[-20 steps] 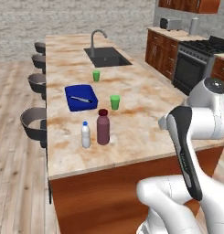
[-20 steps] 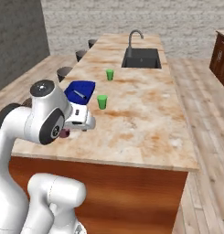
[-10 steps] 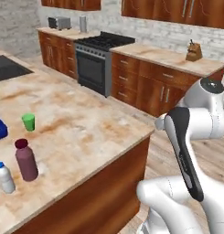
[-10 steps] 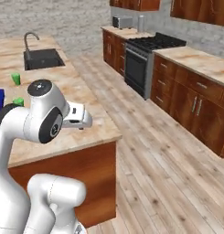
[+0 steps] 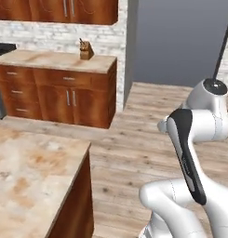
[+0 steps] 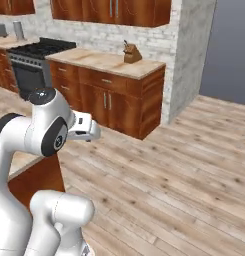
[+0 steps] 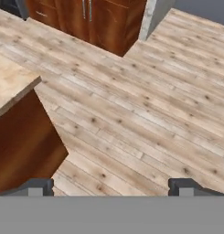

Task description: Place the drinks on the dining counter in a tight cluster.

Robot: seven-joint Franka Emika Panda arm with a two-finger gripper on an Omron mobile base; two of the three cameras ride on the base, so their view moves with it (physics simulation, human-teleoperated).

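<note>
The drinks are out of view. One end of the dining counter (image 5: 36, 172) with its marbled tan top and wooden base fills the lower left of the left base view; its corner also shows in the hand view (image 7: 8, 87). My gripper (image 7: 111, 187) is open, its two dark fingertips (image 7: 36, 185) standing wide apart with nothing between them. It hangs over bare wooden floor, just off the counter's corner. In the right base view the hand (image 6: 86, 127) juts out from the white arm, beside the counter's end.
A shorter counter with wooden cabinets (image 5: 55, 60) runs along the white brick wall, carrying a knife block (image 6: 131, 52). A black stove (image 6: 29, 55) stands at its left end. A brick pillar (image 6: 186, 55) rises beyond it. Plank floor (image 6: 184, 165) stretches to the right.
The whole picture has swung round as the base turned: bottles, green cups and sink have left the views, and the wall counter and floor have come in. The jaws stay open.
</note>
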